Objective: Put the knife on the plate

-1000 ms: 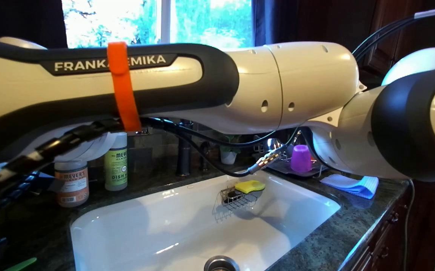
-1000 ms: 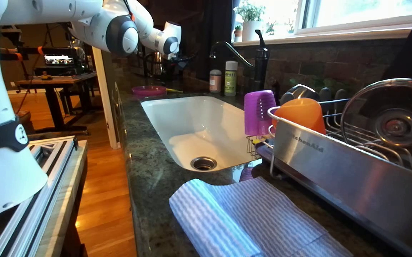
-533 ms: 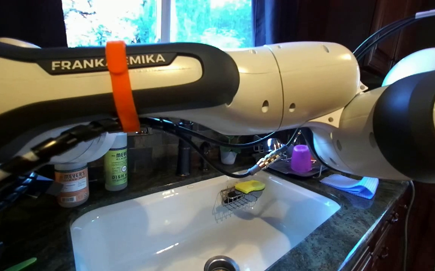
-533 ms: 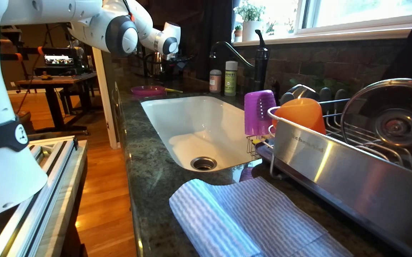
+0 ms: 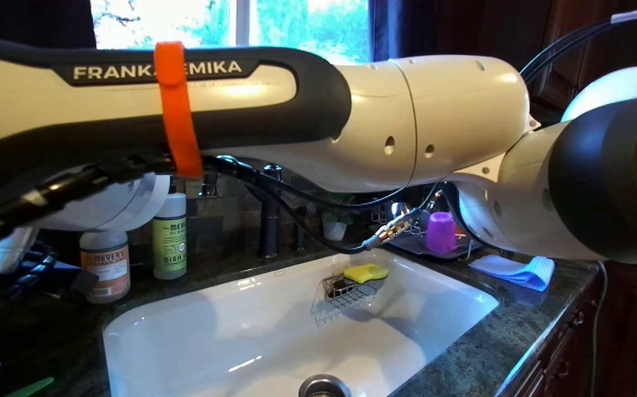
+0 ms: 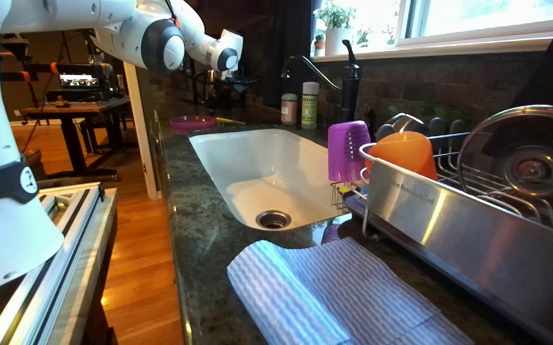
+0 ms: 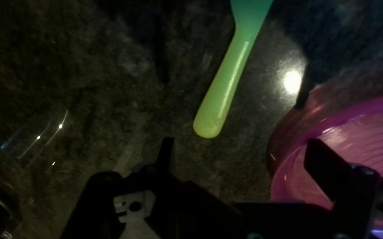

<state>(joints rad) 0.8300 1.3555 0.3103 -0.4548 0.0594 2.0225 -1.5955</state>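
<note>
In the wrist view the knife (image 7: 226, 79) is seen as a smooth, glossy handle, rounded at its end and shaded from yellow into green, the rest being cut off by the top edge. It is laid on the counter (image 7: 111, 83), whose dark stone is mottled and polished, near the plate (image 7: 377, 132), which is round, translucent, pink and marked with concentric ridges. In an exterior view both are set beyond the far end of the glossy white sink (image 6: 257, 153), while a ribbed, striped cloth (image 6: 333, 287) is spread at its near end.

The knife's rounded end is lined up between the fingertips of the gripper (image 7: 241, 141), just ahead of them and closer to the one on the view's left. The jaws are spread wide; stone and part of the plate's rim are seen between them, and nothing is gripped. The plate is partly covered by the finger on the view's right; whether it is touched cannot be told.
</note>
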